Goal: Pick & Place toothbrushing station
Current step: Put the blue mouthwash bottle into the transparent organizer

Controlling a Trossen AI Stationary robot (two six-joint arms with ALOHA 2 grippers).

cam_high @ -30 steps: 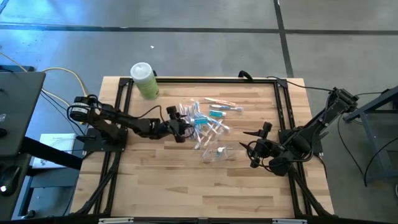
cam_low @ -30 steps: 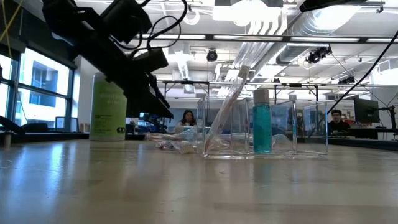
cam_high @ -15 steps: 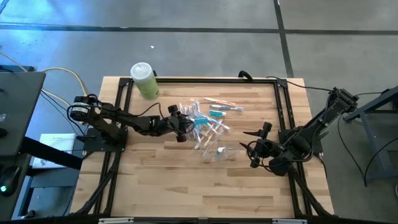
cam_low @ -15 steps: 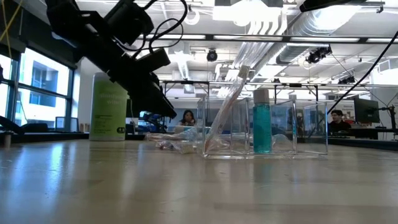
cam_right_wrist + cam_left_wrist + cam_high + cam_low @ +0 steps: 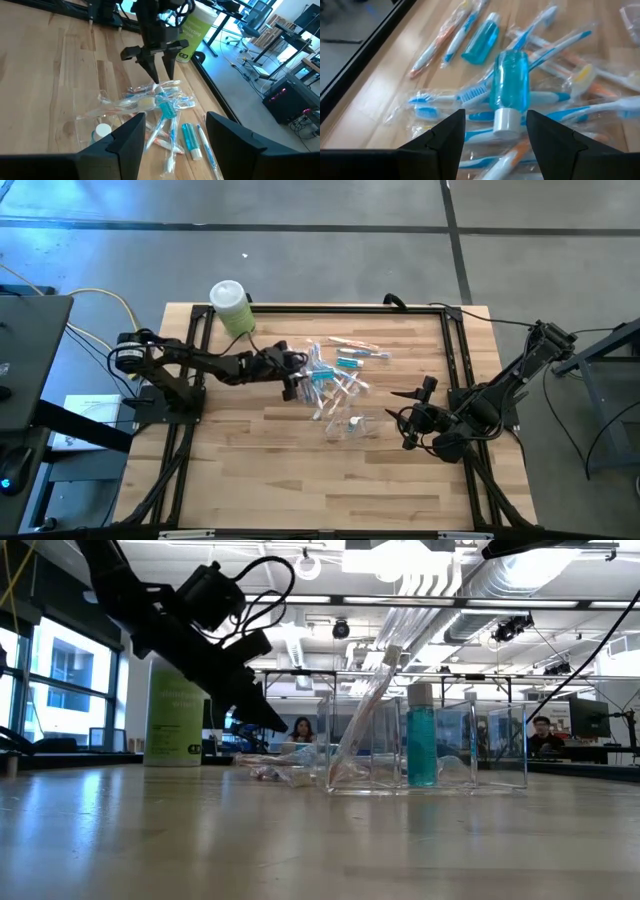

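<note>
- Left gripper (image 5: pixel 297 375) hangs at the near edge of the toothbrush pile (image 5: pixel 335 378), fingers spread with nothing between them; judged to be lining up on the small teal bottle (image 5: pixel 509 86) directly ahead.
- Right gripper (image 5: pixel 407 423) waits high by the table's right side, fingers apart, empty.
- Pile lies mid-table: clear-wrapped brushes with teal and orange parts, loosely crossed.
- Clear holder (image 5: pixel 428 745) stands just beside the pile, one brush leaning in it.
- Green bottle (image 5: pixel 232 309) stands apart at the back edge.

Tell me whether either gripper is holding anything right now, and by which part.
Nothing is held. The left gripper hangs open above the pile of toothbrushes; the right gripper waits open near the table's right edge.
</note>
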